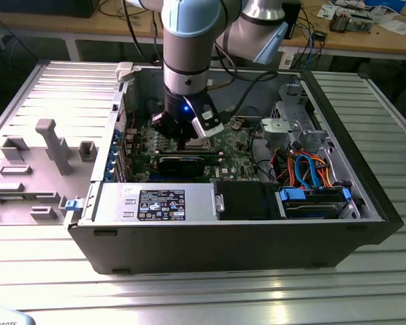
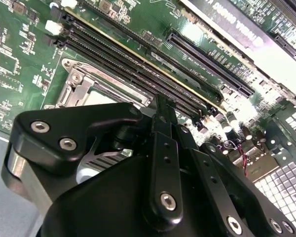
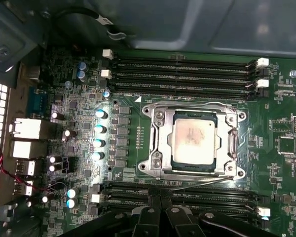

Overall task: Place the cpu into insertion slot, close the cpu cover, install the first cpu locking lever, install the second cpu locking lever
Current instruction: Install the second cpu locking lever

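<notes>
You have the cpu [image 3: 195, 142], a small flat square chip with a dull silver-grey metal top, lying seated in the insertion slot [image 3: 194, 170], the square socket on the green circuit board [image 3: 281, 123]. The cpu cover [image 3: 163, 143], a thin silvery metal frame with a square window, lies down flat around the chip, and the chip's top shows through that window. A thin wire lever [image 3: 202, 181] runs along the socket's edge nearest the gripper; you cannot tell whether it is latched.

In the second wrist view much of the socket is hidden behind the black gripper body, and only one corner of the silvery frame [image 2: 91, 89] peeks out. In the exterior view the arm's wrist stands over the socket, so the chip is hidden there.

Long black memory slots [image 3: 182, 74] lie on the far side of the socket from the gripper, and another bank [image 3: 197, 195] lies between the socket and the gripper. A row of small silver-topped capacitors [image 3: 99, 136] stands beside the socket, with metal rear ports [image 3: 27, 138] beyond them. The whole board sits in an open grey computer case [image 1: 210, 237].

The gripper [image 3: 160, 210] hangs just off the socket, over the nearer memory bank, holding nothing that you can see; its finger links sit close together, and the jaws are shut
</notes>
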Action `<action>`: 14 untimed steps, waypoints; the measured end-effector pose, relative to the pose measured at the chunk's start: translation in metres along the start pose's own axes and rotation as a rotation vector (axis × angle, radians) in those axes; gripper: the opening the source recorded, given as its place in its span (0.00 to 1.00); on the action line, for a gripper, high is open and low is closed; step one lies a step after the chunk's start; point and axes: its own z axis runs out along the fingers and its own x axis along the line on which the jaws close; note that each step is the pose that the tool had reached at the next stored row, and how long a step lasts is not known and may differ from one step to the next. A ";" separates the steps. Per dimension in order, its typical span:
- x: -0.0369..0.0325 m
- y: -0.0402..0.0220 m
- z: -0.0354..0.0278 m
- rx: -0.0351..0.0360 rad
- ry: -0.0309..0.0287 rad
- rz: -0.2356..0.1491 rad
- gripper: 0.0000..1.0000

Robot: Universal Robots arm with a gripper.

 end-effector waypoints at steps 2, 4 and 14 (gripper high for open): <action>0.0014 -0.0002 0.0026 -0.0024 -0.0001 0.000 0.11; 0.0029 -0.0005 0.0067 -0.0035 -0.0002 0.000 0.11; 0.0059 -0.0017 0.0172 -0.0067 -0.0004 0.000 0.11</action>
